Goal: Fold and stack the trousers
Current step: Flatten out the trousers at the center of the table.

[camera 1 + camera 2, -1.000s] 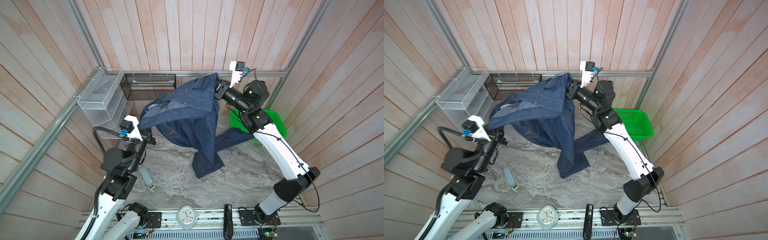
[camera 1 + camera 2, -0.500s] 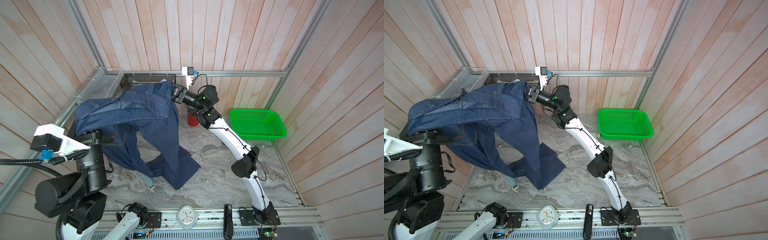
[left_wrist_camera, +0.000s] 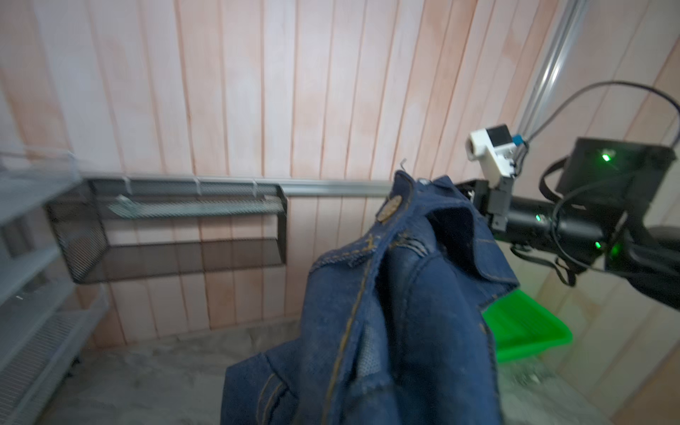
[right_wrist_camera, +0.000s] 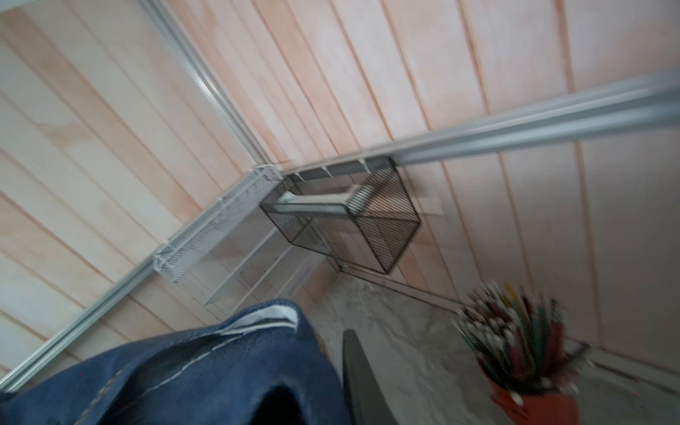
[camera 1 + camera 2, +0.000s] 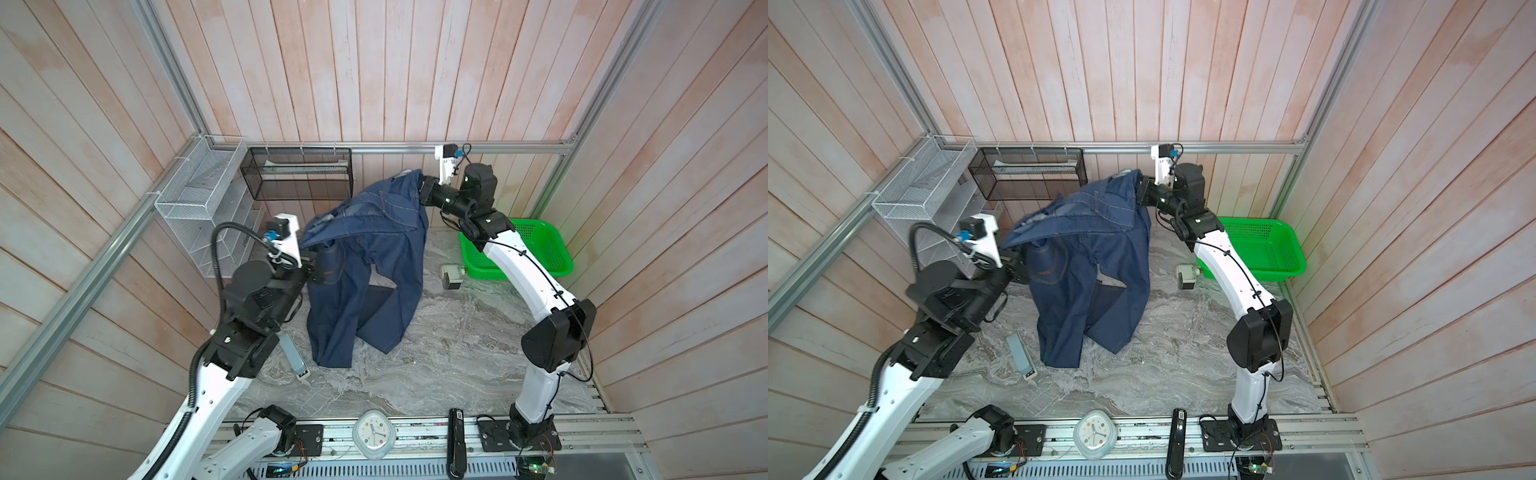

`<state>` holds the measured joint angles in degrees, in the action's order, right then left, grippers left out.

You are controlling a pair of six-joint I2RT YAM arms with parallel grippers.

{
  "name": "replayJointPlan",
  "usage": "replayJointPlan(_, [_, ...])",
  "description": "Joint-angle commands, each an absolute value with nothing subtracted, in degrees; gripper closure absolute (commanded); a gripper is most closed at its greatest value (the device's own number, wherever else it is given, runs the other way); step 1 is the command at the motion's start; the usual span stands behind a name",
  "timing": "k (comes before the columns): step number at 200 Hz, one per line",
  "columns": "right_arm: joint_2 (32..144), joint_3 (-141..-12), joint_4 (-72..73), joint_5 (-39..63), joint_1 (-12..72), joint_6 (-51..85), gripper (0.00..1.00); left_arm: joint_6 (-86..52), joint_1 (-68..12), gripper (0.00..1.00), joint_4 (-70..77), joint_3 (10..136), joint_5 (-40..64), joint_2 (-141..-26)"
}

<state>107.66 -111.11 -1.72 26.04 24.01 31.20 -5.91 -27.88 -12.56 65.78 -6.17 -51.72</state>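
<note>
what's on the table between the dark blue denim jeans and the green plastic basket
A small white-and-grey boxy object, nearer the green plastic basket than the jeans, in both top views.

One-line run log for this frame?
trousers: held aloft, legs touching table | left gripper: shut on trousers | right gripper: at trousers, grip unclear

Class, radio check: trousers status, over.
Left claw shut on trousers. Right claw at opposite waist corner, grip unclear. Lifted, unfolded, legs trailing on table. Grey remote beside hem.
</note>
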Motion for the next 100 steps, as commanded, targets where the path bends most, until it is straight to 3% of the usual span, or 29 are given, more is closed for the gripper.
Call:
replayJointPlan(1, [106.1,-103.2,-6.4,20.4,19.8,27.2,0.68,-9.4,-36.1,1.0,-12.3,63.7,-2.8,-52.7])
replayJointPlan(21, [103.7,-98.7,-9.1,19.0,17.0,26.6,0.49,-9.7,-43.0,1.0,-12.9,62.1,-3.4,-57.0])
replayJointPlan(54, [98.4,-95.3,-18.6,8.4,13.4,26.6,0.32,-13.0,-51.9,1.0,-12.3,59.4,-3.3,-63.8])
replayJointPlan(100, [90.0,-94.4,-32.5,-2.4,8.5,31.3,0.3,-18.2,-60.3,1.0,-4.9,60.4,-1.7,-75.4])
